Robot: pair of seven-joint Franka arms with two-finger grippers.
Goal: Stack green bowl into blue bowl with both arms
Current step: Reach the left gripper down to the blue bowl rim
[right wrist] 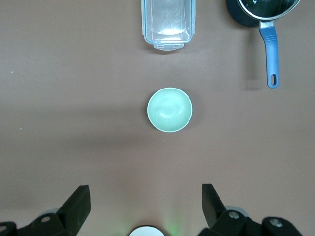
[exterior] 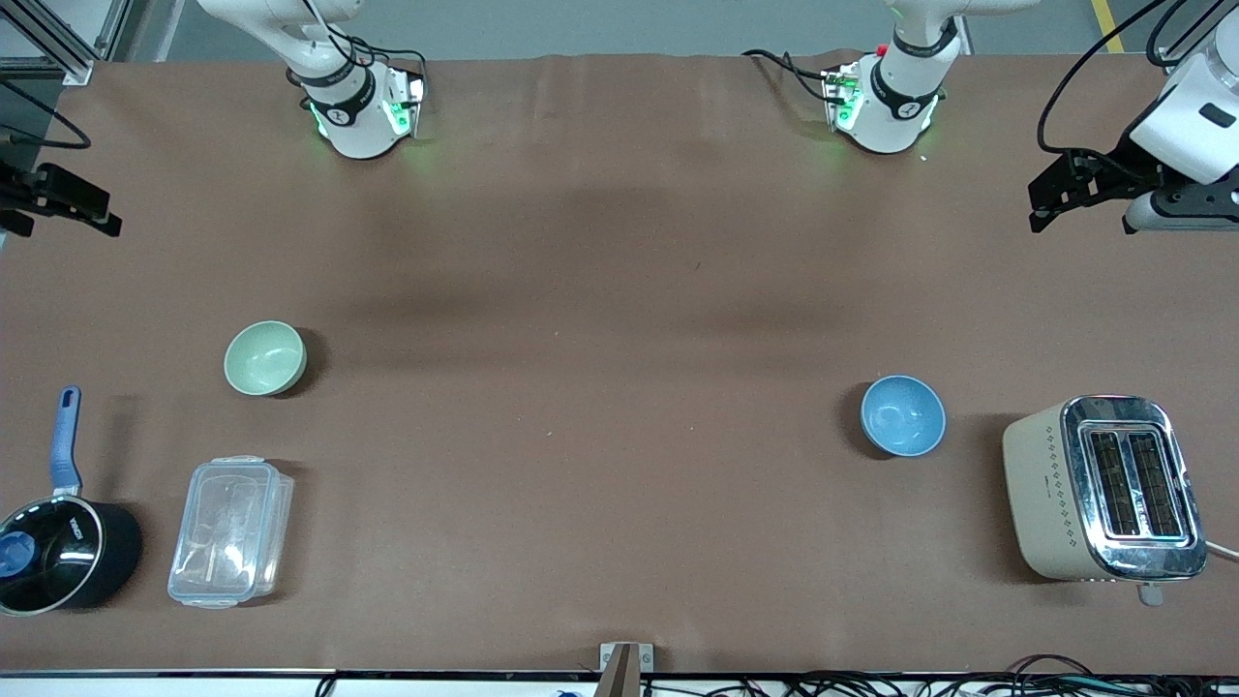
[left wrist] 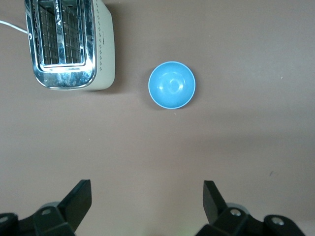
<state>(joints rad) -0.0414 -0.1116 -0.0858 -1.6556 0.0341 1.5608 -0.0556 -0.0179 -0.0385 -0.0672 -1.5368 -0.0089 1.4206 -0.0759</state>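
Left gripper (left wrist: 147, 204) spread wide, high over table w/ round light-blue plastic bowl (left wrist: 172, 84). Right gripper (right wrist: 146, 204) likewise spread, above round pale mint-green bowl (right wrist: 170, 109).

My table (exterior: 619, 290) is covered edge to edge in a dull brown cloth, lightly creased, with soft shadows lying across it. Above its top edge I see a strip of grey floor (exterior: 581, 24), and cables (exterior: 968, 685) trail below its lower edge.

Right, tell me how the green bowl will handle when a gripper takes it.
The green bowl looks rigid, small and empty, so probably light. Its smooth, plain wall may be slippery between two fingers, so a rim pinch seems safer. It sits upright on the table, apart from other things; a sideways push would likely slide it.
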